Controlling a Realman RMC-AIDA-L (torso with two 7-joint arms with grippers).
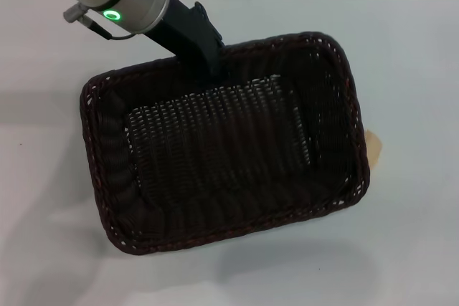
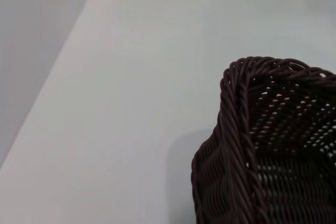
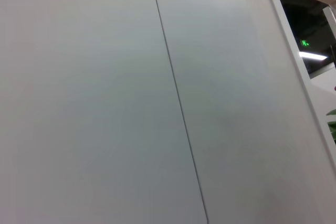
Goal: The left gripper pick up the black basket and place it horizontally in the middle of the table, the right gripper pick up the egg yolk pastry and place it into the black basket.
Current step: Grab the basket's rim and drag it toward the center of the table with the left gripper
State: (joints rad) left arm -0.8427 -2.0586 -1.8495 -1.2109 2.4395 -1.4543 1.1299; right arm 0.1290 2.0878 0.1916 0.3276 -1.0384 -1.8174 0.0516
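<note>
The left tool (image 1: pixel 204 59) pinched the rim of the basket (image 1: pixel 222 148), held tilted over the desk (image 1: pixel 401 249); lowering should level it first.

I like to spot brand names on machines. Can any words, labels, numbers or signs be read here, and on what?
No readable text anywhere.
Left arm: only a glowing green ring light, no lettering.
Right wrist view: a small green lit sign far off in a dark opening, too small to read.
Black basket and table: no labels.
</note>
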